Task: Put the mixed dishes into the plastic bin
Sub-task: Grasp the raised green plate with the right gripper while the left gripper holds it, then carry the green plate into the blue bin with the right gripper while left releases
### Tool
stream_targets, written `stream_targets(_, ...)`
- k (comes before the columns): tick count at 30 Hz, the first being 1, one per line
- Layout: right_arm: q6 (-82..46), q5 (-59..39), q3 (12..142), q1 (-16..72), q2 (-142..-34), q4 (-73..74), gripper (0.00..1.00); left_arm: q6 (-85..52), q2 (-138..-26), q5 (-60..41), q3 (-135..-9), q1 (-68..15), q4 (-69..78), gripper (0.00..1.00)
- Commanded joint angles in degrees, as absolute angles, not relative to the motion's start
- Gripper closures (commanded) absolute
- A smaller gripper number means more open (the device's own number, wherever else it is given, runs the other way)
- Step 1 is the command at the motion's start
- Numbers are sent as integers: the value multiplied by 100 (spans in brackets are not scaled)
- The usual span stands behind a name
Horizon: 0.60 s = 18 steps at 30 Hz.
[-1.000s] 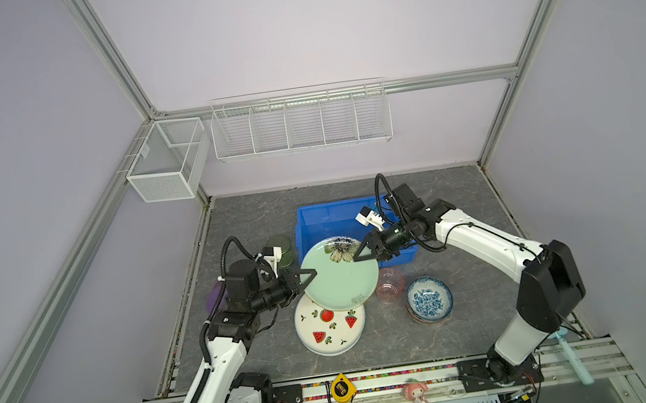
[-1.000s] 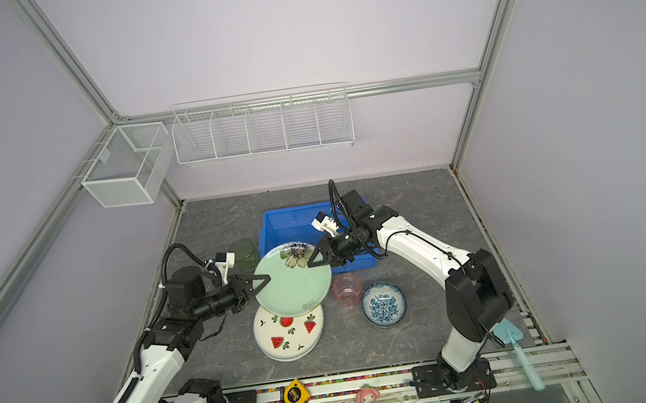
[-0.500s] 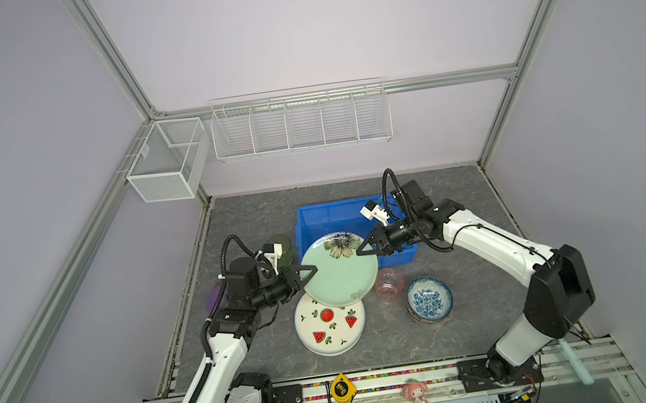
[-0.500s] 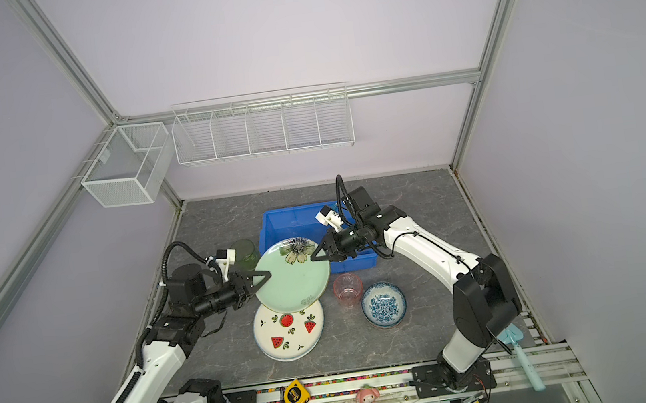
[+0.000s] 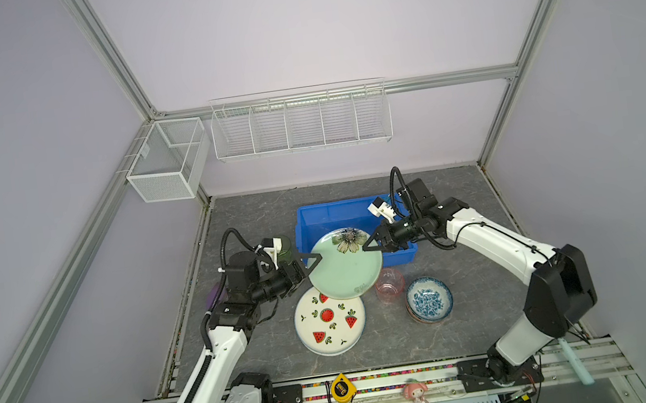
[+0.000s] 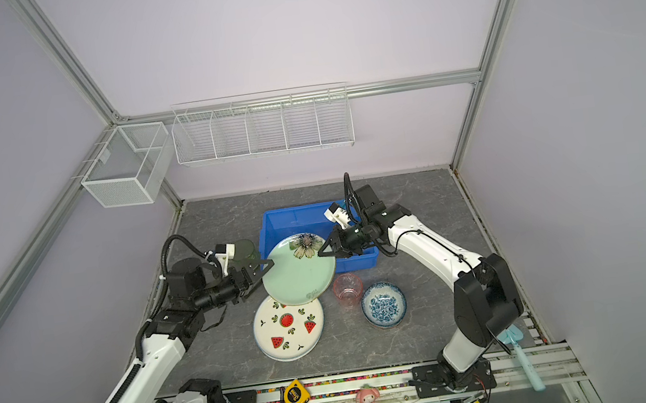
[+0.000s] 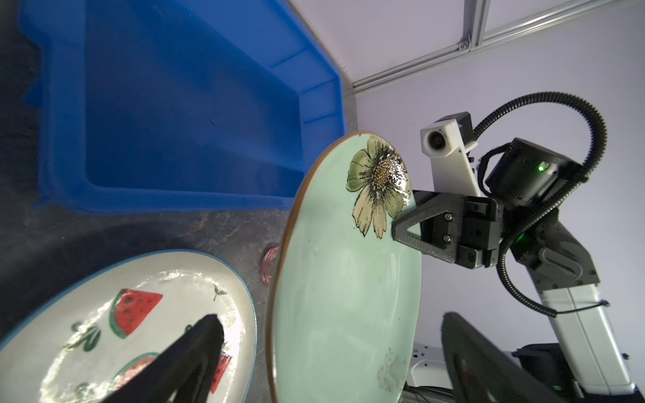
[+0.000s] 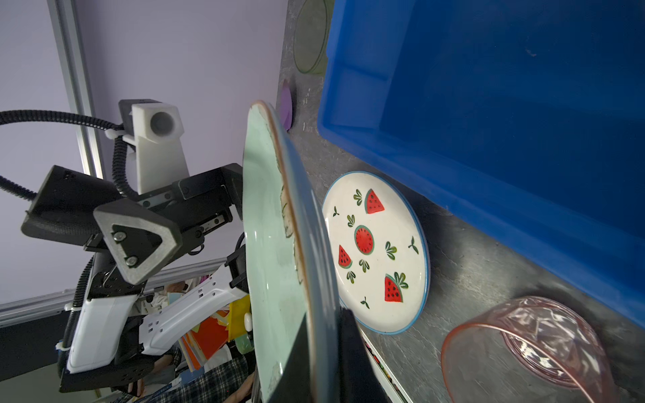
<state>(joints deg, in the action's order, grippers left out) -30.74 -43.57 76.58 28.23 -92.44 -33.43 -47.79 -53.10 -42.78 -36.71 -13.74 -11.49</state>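
A pale green plate [image 5: 342, 269] [image 6: 298, 272] with a flower print hangs tilted over the near rim of the blue plastic bin [image 5: 334, 206] [image 6: 297, 210]. My right gripper [image 5: 372, 243] [image 8: 324, 356] is shut on its right edge. The left gripper [image 5: 311, 259] [image 7: 330, 317] stands open, its fingers straddling the plate's left edge without pressing it. On the table below lie a watermelon-print plate [image 5: 330, 327] [image 8: 377, 251], a pink cup [image 5: 389, 283] [image 8: 541, 345] and a blue patterned bowl [image 5: 429, 300]. A green cup [image 5: 285, 247] stands left of the bin, partly behind my left wrist.
The bin's inside [image 7: 174, 122] holds nothing. A purple spatula [image 5: 213, 297] lies by the left wall and a light-blue spatula [image 6: 522, 354] at the front right. White wire baskets [image 5: 299, 121] hang on the back wall. A tape measure [image 5: 341, 388] and a small doll [image 5: 415, 394] sit on the front rail.
My left gripper has opened and let go of the green plate's left edge. The right gripper closed on the plate's right edge, and the plate has shifted slightly toward the bin.
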Motion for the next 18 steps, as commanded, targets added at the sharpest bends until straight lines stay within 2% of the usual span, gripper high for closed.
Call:
stream_targets(1,-3134,-4681,8008,2677,-9085,-3267,93,-4383,-5396,-3940,-4091,-1247,-1708,2)
stream_targets(9,-3107,-4126,8731,2391,-9707,-3447,93,-3562,-5715,-2989,-5017,-932,-2822,2)
stream_targets(18,-3120,-3559,9509,2298,-10668,-3434,93,-3338,-5925,-2798,-5232,-923,-3035,1)
